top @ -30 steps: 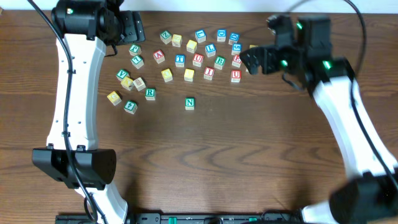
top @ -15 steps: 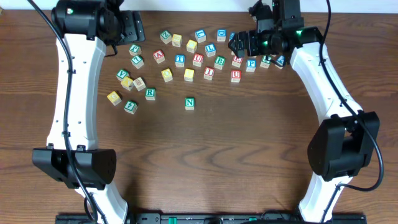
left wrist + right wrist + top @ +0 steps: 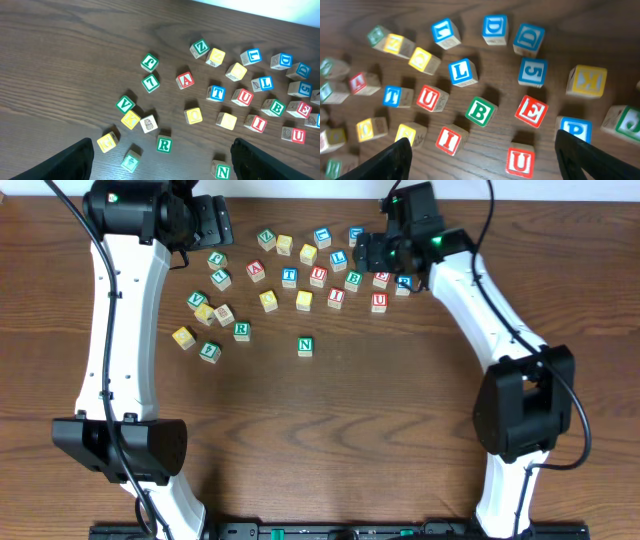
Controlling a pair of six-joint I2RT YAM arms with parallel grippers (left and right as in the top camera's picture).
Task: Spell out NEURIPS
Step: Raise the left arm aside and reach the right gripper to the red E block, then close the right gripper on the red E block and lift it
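Right fingers (image 3: 392, 162) swung left over the far cubes (image 3: 308, 254), now spread wide, empty. Red E (image 3: 531, 111) sits just ahead, right of centre. Left fingers (image 3: 70, 162) open, well away. Green N (image 3: 305, 346) alone on counter (image 3: 400, 430).

the table (image 3: 60, 60) was dark, matt, grained wood; the letter cubes (image 3: 531, 111) were pale wood with painted faces.

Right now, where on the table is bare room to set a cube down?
The table is bare from the green N to its near edge, also right of the N. Rows behind, around the red I, are crowded.
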